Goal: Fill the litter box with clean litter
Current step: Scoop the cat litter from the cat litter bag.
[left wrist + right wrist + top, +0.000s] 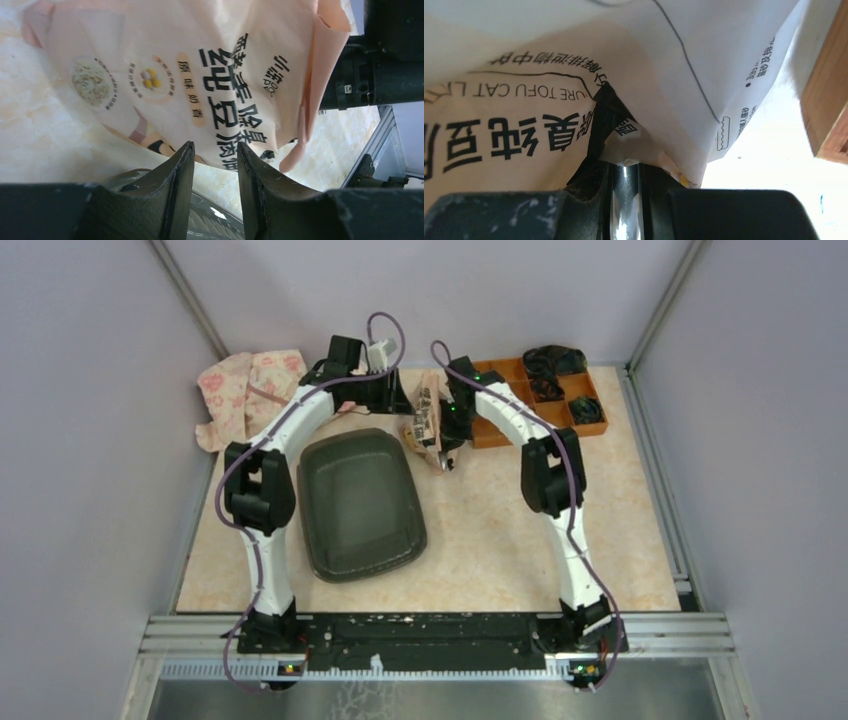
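Right end effector tight on metal handle, left end effector slightly agape; litter box lengthwise near-to-far.

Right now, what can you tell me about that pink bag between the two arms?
The bag is peach-pink and looks like thin, crinkly film. It is printed with bold black Chinese characters, small round pictures and the words TOFU CAT, and another face is white with fine print. It sits crumpled and tilted just off the far right corner of the litter box. The right arm's fingers pinch a metal handle next to the bag. The left arm's fingers stand open just short of it.
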Available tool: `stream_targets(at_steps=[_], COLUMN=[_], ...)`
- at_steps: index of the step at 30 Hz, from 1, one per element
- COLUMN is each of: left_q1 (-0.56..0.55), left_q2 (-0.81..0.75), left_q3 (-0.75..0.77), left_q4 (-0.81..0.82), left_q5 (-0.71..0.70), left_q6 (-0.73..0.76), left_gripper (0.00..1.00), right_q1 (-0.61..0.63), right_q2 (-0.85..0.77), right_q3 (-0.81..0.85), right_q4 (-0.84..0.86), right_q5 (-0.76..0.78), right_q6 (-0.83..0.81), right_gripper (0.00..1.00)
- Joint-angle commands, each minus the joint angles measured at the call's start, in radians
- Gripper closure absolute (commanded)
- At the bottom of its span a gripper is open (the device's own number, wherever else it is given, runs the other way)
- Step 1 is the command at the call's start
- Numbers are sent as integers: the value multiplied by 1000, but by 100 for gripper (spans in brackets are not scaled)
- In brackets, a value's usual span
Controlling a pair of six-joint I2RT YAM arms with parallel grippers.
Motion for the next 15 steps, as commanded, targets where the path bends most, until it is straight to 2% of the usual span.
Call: stream_targets(at_steps=[1,7,11,15], left_q1=[-15,-23,-35,-44], left_q2=[-60,-78,-82,-84], left_q3=[-5,6,29,54], left_q4=[-23,-44,-68,-92], left_q5=[-35,-61,-82,-100], left_q6=[26,25,25,25], left_gripper=[57,57,57,57], right_q1=[5,5,4,6], right_q2=[-64,-260,-376,-468], right_q3=[-141,-358,-430,-425], right_q4=[380,517,520,440], right_q5=[311,303,272,239], right_q6=[-66,-79,-101,-132], right_gripper=[100,100,100,100])
